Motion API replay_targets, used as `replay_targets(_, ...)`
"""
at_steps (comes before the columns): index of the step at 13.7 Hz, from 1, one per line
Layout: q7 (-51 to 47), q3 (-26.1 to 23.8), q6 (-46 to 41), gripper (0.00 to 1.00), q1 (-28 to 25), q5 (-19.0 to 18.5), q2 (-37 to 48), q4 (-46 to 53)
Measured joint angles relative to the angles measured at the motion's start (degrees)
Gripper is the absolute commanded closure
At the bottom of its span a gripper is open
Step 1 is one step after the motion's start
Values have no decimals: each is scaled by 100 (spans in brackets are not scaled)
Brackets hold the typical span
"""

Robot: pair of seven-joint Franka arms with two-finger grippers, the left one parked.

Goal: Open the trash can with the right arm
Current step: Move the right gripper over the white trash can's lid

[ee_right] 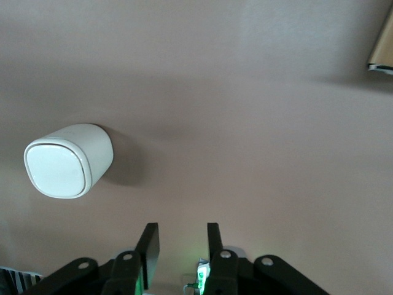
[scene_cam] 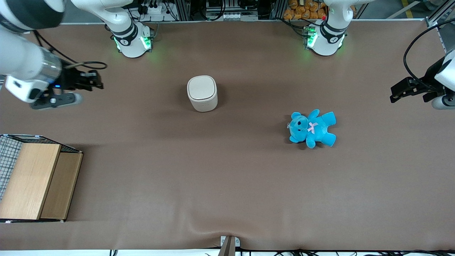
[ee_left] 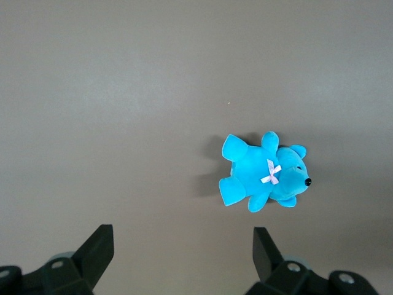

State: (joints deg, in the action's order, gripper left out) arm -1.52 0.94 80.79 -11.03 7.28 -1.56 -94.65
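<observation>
Even bright overhead light on my table (scene_cam: 227, 185), soft shadow beside the trash can (scene_cam: 202, 93), green glow at my base, my gripper (ee_right: 180, 246) sharp, no glare

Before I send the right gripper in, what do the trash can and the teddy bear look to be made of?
The trash can looks like hard cream-white plastic, smooth and matte with a soft sheen on its closed lid. The teddy bear looks like soft blue plush, fuzzy-edged, with a pale fabric bow. The right gripper hangs apart from the can, toward the working arm's end, fingers slightly parted and empty.

white right arm (scene_cam: 21, 67) with dark joint caps, black cable, black claw (scene_cam: 96, 81).
</observation>
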Motion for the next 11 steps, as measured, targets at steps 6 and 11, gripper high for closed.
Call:
replay_targets(6,-493,-266,1085,94,-549,13,410,-1221)
replay_targets(11,-1454,-292,1928,100,-1448,29,864,-2307)
